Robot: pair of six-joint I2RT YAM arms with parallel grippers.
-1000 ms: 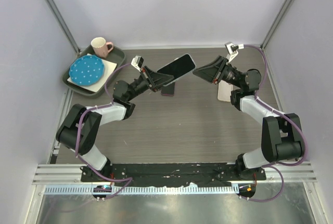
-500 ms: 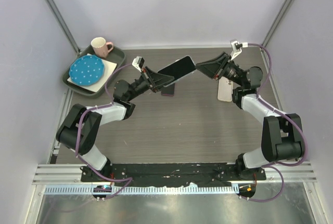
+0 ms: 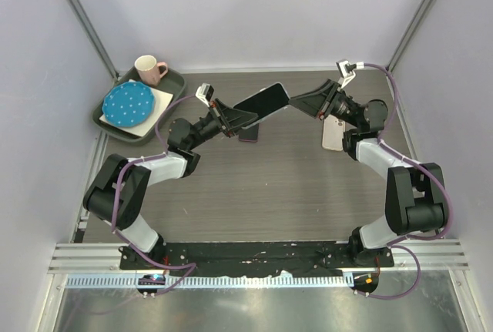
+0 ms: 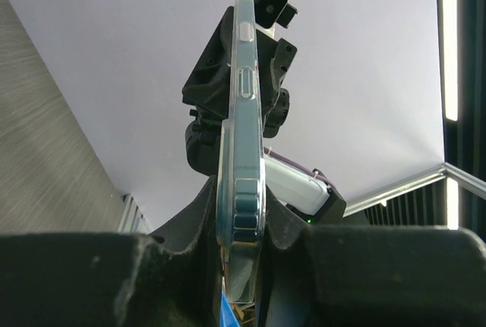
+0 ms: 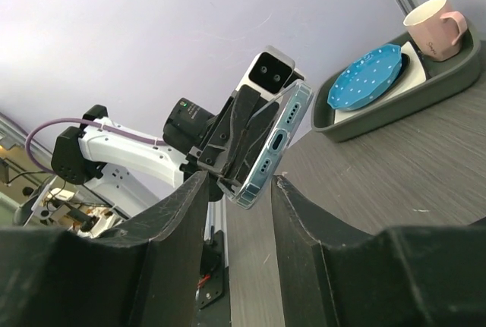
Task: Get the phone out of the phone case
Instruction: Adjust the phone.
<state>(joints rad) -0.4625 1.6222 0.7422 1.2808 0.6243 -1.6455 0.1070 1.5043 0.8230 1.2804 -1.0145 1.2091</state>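
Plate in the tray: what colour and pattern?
The plate is blue with small white dots; the top view shows it best.

Phone (image 5: 275,149) end-on before spread right claw (image 5: 239,181)

Tilted phone (image 3: 263,101) in clear case (image 4: 241,152), aloft

Mid-air lane between right gripper (image 3: 295,103) and left gripper (image 3: 231,116) is blocked by the cased phone (image 3: 262,102), its free end right at the right gripper's parted jaws. Below on the desk (image 3: 262,193): dark flat item (image 3: 249,133), pale flat item (image 3: 332,133) under the right arm. Tray (image 3: 176,79) fills back-left corner. Near half of desk is open for passing
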